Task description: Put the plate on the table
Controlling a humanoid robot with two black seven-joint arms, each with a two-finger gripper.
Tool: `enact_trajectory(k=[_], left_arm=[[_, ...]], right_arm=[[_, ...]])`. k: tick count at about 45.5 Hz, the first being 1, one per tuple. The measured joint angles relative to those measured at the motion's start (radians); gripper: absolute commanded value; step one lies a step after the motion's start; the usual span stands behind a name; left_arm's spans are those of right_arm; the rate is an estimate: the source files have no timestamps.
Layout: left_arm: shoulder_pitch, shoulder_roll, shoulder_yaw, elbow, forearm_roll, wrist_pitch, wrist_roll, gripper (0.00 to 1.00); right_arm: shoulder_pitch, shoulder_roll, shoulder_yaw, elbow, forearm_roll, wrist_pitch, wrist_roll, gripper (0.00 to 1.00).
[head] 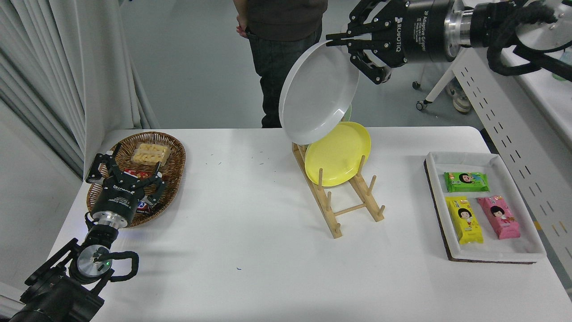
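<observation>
The light-grey plate (318, 91) hangs tilted in the air above the wooden plate rack (339, 197), clear of its pegs. My right gripper (344, 40) is shut on the plate's upper right rim, coming in from the top right. The yellow plate (337, 154) still stands in the rack. The mint-green plate is almost wholly hidden behind the grey one; a sliver shows at its right edge (349, 113). The white table (250, 232) lies below. My left gripper (125, 176) is parked at the lower left, open, over the basket's near edge.
A wicker basket (172, 154) with snacks sits at the left. A white tray (485, 252) with three snack packets sits at the right. A person (281, 27) stands at the far side, behind the rack. A white desk (514, 112) with a perforated panel is at the right.
</observation>
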Motion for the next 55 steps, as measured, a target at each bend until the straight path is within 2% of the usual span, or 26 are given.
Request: enact_trajectory(k=[18, 55], left_arm=[[0.0, 0.0, 0.0, 0.0, 0.0, 0.0, 0.0, 0.98], [0.0, 0.0, 0.0, 0.0, 0.0, 0.0, 0.0, 0.98]], right_arm=[[-0.093, 0.095, 0.129, -0.03, -0.091, -0.018, -0.025, 0.0], [-0.342, 0.254, 0.216, -0.039, -0.265, -0.002, -0.282, 0.0]])
